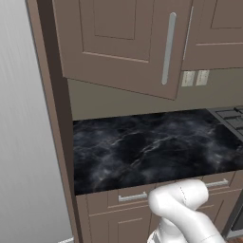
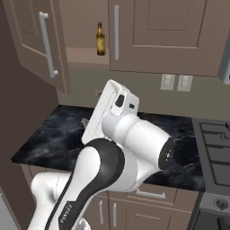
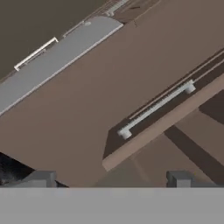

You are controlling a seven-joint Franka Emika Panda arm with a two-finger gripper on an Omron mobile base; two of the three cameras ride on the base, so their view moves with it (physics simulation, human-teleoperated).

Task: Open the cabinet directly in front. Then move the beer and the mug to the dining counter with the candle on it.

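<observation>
Right base view: cabinet [image 2: 38, 40] door swung open, beer [image 2: 101, 39] on its shelf at the front edge; end effector [image 3: 109, 178] released, grasping nothing.

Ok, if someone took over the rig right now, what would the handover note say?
Tool: open, holding nothing, its tips pointing at the swung-out door's bar handle.
Cabinet: left door open, right door shut.
Beer: standing upright on the cabinet shelf in the opening, beside the right door's handle.
Mug, candle and dining counter: not located from here.
Done: cabinet opened.
Left: take out the beer, find the mug, and carry both to the dining counter with the candle.
</observation>
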